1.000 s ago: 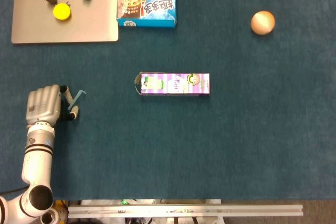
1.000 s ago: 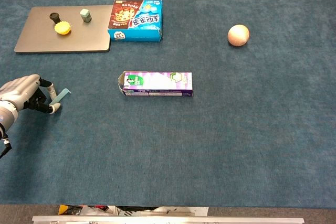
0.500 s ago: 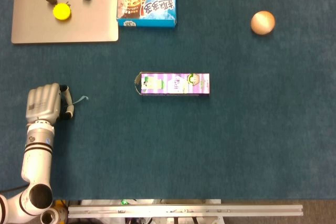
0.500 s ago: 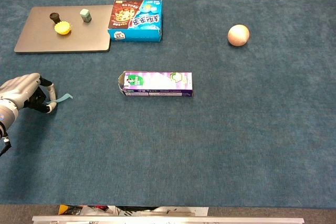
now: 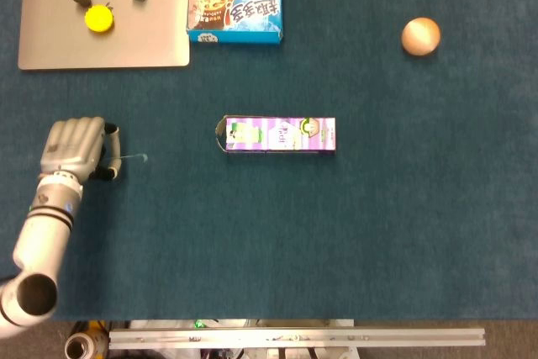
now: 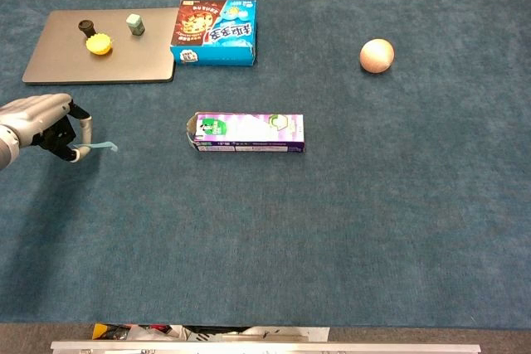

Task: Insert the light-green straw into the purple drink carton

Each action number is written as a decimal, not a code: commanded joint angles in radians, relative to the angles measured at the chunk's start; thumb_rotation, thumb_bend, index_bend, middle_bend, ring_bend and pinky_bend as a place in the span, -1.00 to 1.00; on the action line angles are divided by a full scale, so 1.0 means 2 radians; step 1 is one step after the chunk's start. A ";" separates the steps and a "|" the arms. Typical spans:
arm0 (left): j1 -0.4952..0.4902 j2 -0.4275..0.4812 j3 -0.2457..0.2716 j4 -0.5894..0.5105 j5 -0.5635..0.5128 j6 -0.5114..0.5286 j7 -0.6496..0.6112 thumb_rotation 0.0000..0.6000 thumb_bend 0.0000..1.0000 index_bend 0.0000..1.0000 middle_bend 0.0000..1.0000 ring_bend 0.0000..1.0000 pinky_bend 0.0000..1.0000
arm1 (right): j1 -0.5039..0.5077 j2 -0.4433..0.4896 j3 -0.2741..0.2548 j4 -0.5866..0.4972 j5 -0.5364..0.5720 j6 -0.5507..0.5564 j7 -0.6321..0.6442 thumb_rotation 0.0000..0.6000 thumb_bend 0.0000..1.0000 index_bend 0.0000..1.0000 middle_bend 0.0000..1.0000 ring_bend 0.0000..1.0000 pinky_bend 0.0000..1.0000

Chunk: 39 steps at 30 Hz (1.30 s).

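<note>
The purple drink carton lies on its side in the middle of the blue cloth, its open end facing left. My left hand is far to the carton's left and pinches the light-green straw. The straw sticks out level from the fingers, pointing right toward the carton. A wide stretch of cloth lies between straw tip and carton. My right hand appears in neither view.
A closed grey laptop lies at the back left with a yellow cup, a dark peg and a pale block on it. A blue snack box sits beside it. An egg-like ball rests at the back right.
My left hand has shifted up and slightly right with the straw. The straw has turned from tilted upward to level, pointing at the carton.
</note>
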 commanded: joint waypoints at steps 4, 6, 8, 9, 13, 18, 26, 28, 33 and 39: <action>-0.075 0.055 -0.003 -0.045 -0.087 -0.081 0.025 0.76 -0.18 0.20 0.90 0.93 0.97 | 0.006 -0.001 0.000 -0.003 -0.004 -0.005 -0.006 1.00 -0.34 -0.89 -0.50 -0.88 -0.91; -0.099 0.060 0.001 -0.047 -0.110 -0.098 0.028 0.72 -0.17 0.20 0.90 0.93 0.97 | 0.008 -0.001 -0.001 -0.004 -0.005 -0.007 -0.008 1.00 -0.34 -0.89 -0.50 -0.89 -0.91; -0.125 0.060 0.007 -0.044 -0.136 -0.111 0.034 0.68 -0.17 0.20 0.90 0.94 0.98 | 0.010 -0.001 -0.001 -0.006 -0.005 -0.009 -0.010 1.00 -0.34 -0.89 -0.50 -0.89 -0.91; -0.137 0.058 0.009 -0.041 -0.146 -0.113 0.037 0.67 -0.16 0.21 0.90 0.94 0.98 | 0.010 -0.001 -0.001 -0.006 -0.006 -0.010 -0.010 1.00 -0.34 -0.89 -0.50 -0.88 -0.91; -0.167 0.050 0.017 -0.036 -0.173 -0.114 0.043 0.64 -0.16 0.21 0.90 0.94 0.98 | 0.012 -0.002 -0.002 -0.006 -0.007 -0.012 -0.012 1.00 -0.34 -0.89 -0.50 -0.88 -0.91; -0.222 0.035 0.021 -0.020 -0.233 -0.140 0.039 0.57 -0.16 0.21 0.90 0.94 0.98 | 0.014 -0.004 -0.004 -0.003 -0.008 -0.016 -0.010 1.00 -0.34 -0.89 -0.50 -0.88 -0.91; -0.296 0.026 0.036 0.013 -0.303 -0.185 0.015 0.36 -0.16 0.21 0.90 0.94 0.98 | 0.017 -0.008 -0.006 0.003 -0.010 -0.019 -0.008 1.00 -0.34 -0.89 -0.50 -0.89 -0.91; -0.310 0.026 0.038 0.018 -0.308 -0.189 0.007 0.32 -0.15 0.21 0.90 0.94 0.98 | 0.018 -0.008 -0.007 0.003 -0.011 -0.019 -0.009 1.00 -0.34 -0.89 -0.50 -0.89 -0.91; -0.328 0.032 0.045 0.017 -0.305 -0.197 -0.020 0.30 -0.15 0.21 0.90 0.94 0.98 | 0.017 -0.008 -0.006 0.001 -0.012 -0.014 -0.010 1.00 -0.34 -0.89 -0.50 -0.88 -0.91; -0.332 0.044 0.047 0.019 -0.295 -0.210 -0.064 0.27 -0.15 0.21 0.90 0.94 0.98 | 0.015 -0.006 -0.006 -0.001 -0.011 -0.010 -0.012 1.00 -0.34 -0.89 -0.50 -0.88 -0.91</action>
